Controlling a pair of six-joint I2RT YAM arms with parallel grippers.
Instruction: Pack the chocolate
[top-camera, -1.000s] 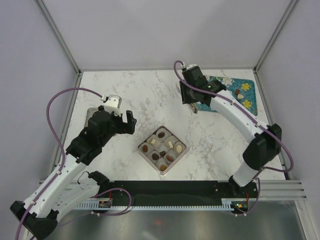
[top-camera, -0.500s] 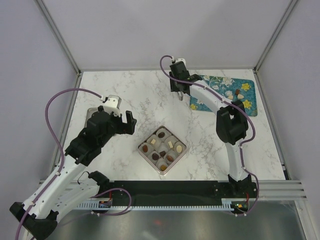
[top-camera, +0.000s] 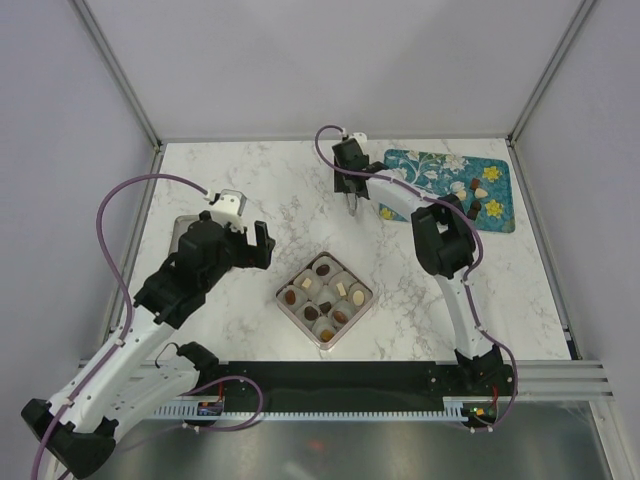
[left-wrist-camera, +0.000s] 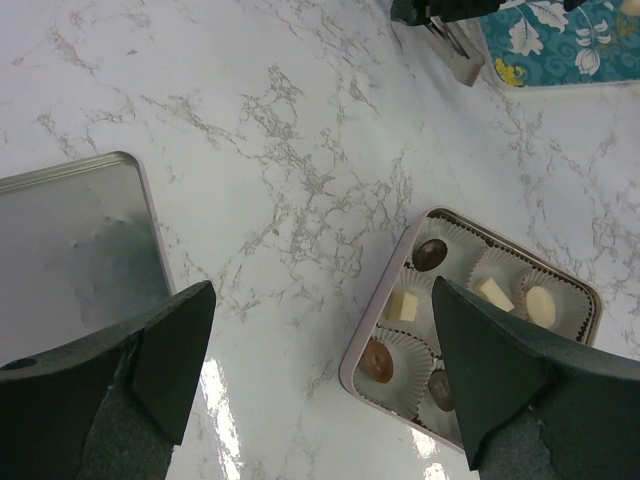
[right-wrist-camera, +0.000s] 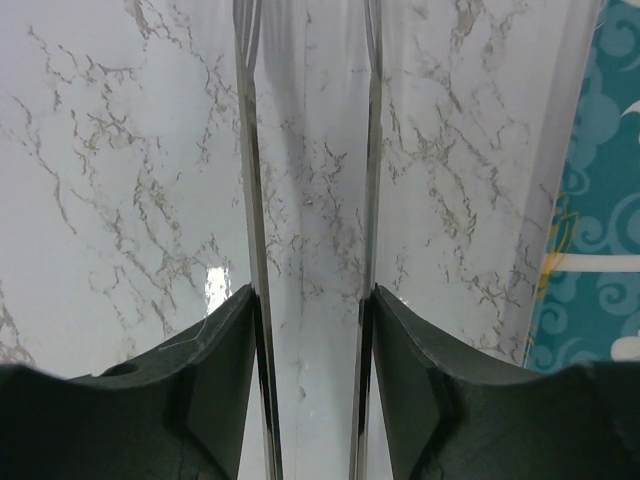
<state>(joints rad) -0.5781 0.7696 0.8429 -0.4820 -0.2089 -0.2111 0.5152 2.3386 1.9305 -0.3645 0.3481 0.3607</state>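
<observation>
Marble-patterned table (top-camera: 250, 175) fills the top view. Near its left edge a flat metal lid (top-camera: 183, 232) lies largely under the left arm. The left wrist view catches only one rounded corner of it, the rest cut off by the frame. The left gripper (top-camera: 256, 246) hangs just beside the lid, jaws spread wide with nothing between them.

Toward the middle of the near edge sits a square tin (top-camera: 300, 273), turned corner-on and lined with pale paper cups (left-wrist-camera: 478, 268). Chocolate (top-camera: 323, 268) lies in most of these cups: dark brown, mid brown and cream pieces. From above they are too small to count surely. In the left wrist view the dark right finger (left-wrist-camera: 500, 380) covers the tin's nearer part, so only about five pieces show.

At the middle of the far edge the right gripper (top-camera: 353, 207) points down over bare marble, just left of a teal mat (top-camera: 440, 165). The long thin metal arms of the tongs it holds run parallel with a narrow gap, and only marble shows between them. Their tips pass out of the top of the right wrist view, so whether they touch the table cannot be told.

The mat lies in the far right corner, its left part crossed by the right arm. Three loose pieces (top-camera: 483, 193), two dark and one pale, rest toward its right side.
</observation>
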